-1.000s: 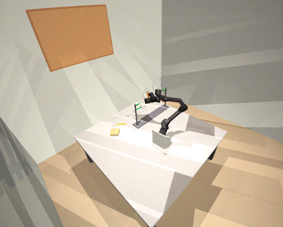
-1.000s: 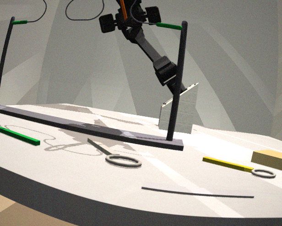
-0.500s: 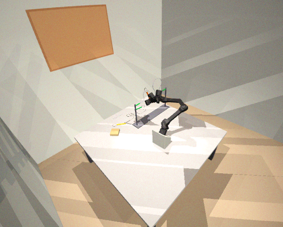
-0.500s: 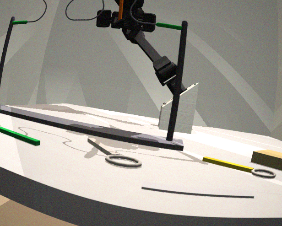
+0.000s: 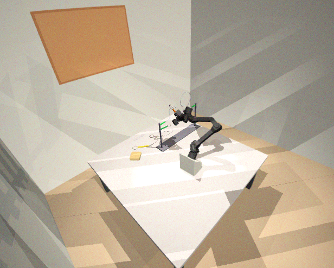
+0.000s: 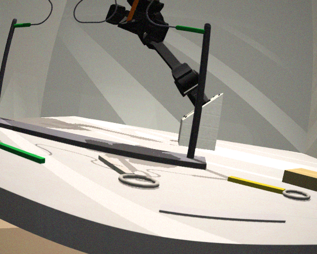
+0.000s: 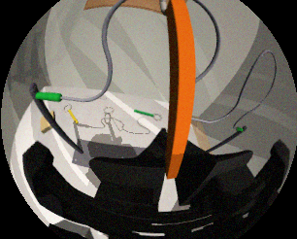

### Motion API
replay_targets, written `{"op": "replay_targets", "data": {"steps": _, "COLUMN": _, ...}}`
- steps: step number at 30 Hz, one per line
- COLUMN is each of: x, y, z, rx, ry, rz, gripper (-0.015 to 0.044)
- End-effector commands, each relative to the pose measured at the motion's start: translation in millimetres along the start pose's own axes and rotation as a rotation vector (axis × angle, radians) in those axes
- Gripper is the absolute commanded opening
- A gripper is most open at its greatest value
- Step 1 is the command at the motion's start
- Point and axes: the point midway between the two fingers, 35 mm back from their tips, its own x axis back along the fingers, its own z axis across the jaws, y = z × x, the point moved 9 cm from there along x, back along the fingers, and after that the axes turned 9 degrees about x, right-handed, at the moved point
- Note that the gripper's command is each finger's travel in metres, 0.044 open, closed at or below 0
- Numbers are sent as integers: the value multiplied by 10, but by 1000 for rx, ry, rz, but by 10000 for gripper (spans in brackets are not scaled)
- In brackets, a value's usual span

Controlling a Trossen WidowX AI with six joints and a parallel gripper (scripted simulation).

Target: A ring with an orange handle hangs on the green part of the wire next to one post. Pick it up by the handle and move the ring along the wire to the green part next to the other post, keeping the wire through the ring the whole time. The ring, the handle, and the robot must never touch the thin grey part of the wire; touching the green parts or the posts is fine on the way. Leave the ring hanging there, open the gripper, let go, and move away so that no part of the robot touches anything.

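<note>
While the wrist view shows wire point(image 7: 108, 49), top adds corkboard point(image 5: 83, 42).

Pale walls point(image 5: 155, 33); orange board point(image 5: 86, 42); tan floor point(image 5: 91, 237)

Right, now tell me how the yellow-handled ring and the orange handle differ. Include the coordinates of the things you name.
The yellow-handled ring point(image 5: 142, 146) point(image 6: 256, 184) point(image 7: 72, 116) lies flat on the table point(image 5: 178, 217) point(image 6: 92, 201); the orange handle point(image 5: 174, 110) point(image 6: 133, 10) point(image 7: 182, 92) is held up in the pincer point(image 5: 175, 113) point(image 7: 166, 130). The first is yellow, the second orange. Both have straight, bar-like grips.
</note>
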Motion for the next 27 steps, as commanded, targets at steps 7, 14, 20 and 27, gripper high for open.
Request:
{"op": "replay_targets", "data": {"steps": 7, "x": -13, "y": -31, "z": -49, "rx": 176, "ry": -102, "rz": -1, "gripper": -150}}
{"op": "replay_targets", "data": {"steps": 14, "x": -20, "y": -43, "z": -87, "rx": 301, "ry": -173, "rz": -7, "gripper": -150}}
{"op": "replay_targets", "data": {"steps": 20, "x": -24, "y": -49, "z": -121, "rx": 408, "ry": -234, "rz": -11, "gripper": -150}}
{"op": "replay_targets", "data": {"steps": 27, "x": -27, "y": -52, "z": -161, "rx": 533, "ry": -305, "rz": -16, "gripper": -150}}
